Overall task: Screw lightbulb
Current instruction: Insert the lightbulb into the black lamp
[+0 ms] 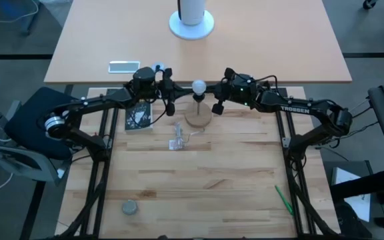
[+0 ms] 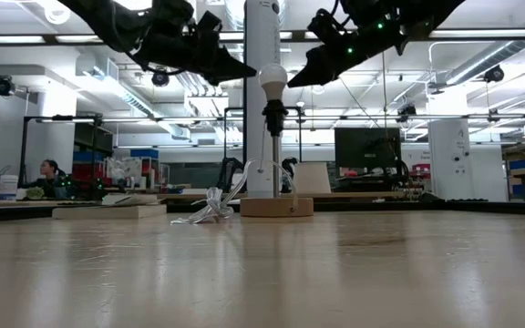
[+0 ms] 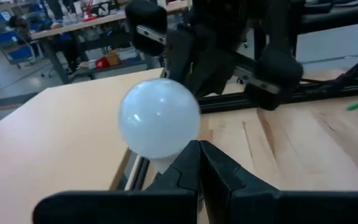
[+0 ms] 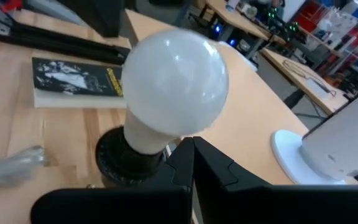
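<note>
White frosted glass sits right where it belongs: the lightbulb [image 1: 198, 86] stands upright in the black socket [image 4: 124, 155], on top of the thin stem rising from the round wooden disc [image 1: 198, 117], close to the far edge of the wooden worktop [image 1: 232, 180] and about midway along it. Both arms crowd in on it. The left gripper [image 1: 171, 101] hangs just beside the bulb on one side, the right gripper [image 1: 217, 104] just beside it on the other, and each has its fingers pressed together, holding nothing. Neither touches the globe, as far as the low view shows.

My read: the bulb is seated, but whether it is turned home I cannot tell, since the screw base is mostly hidden in the socket. If a twist is left to do, the next move calls for one set of fingers to part and take the slippery globe gently, the other steadying the light base against tipping.

The lamp's bundled clear cord [image 1: 176, 141] lies nearer in, well out of the way.
</note>
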### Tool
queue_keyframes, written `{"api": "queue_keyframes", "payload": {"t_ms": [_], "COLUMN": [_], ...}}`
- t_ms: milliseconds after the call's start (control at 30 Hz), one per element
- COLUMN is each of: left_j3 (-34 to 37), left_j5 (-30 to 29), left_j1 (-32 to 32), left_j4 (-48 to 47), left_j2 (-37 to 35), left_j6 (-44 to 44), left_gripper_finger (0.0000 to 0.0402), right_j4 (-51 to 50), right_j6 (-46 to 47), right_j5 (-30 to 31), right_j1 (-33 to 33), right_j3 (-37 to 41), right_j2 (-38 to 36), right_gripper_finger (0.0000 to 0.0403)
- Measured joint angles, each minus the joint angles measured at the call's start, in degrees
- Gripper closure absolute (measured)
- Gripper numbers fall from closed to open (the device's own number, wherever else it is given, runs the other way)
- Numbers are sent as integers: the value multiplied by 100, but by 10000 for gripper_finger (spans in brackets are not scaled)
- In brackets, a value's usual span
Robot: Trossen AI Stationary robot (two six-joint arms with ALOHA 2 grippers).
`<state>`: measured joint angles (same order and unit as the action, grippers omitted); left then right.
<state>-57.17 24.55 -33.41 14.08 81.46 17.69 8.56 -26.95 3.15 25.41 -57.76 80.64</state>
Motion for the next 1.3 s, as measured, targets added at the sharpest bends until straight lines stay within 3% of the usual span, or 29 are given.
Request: {"api": "queue_keyframes", "payload": {"t_ms": [133,367,600,800,933,1300], "left_j3": [0,0,0,0,0,-2], "left_j5": [-24,-597,-664,-618,-185,-155], "left_j1": [-4,-8,-2,-6,-2,42], "left_j4": [155,185,178,8,-263,434], "left_j2": [78,95,95,94,71,312], "left_j6": [0,2,22,67,280,268], "left_gripper_finger": [401,401,401,401,401,401], "right_j4": [65,65,42,24,21,-54], "right_j6": [1,26,96,102,98,100], "right_j5": [-202,-216,-217,-217,-217,-365], "right_j1": [0,-2,-2,-2,-2,0], "right_j3": [-4,-2,-2,-2,-2,-2], "right_j2": [0,0,0,0,0,0], "right_gripper_finger": [403,403,403,403,403,403]}}
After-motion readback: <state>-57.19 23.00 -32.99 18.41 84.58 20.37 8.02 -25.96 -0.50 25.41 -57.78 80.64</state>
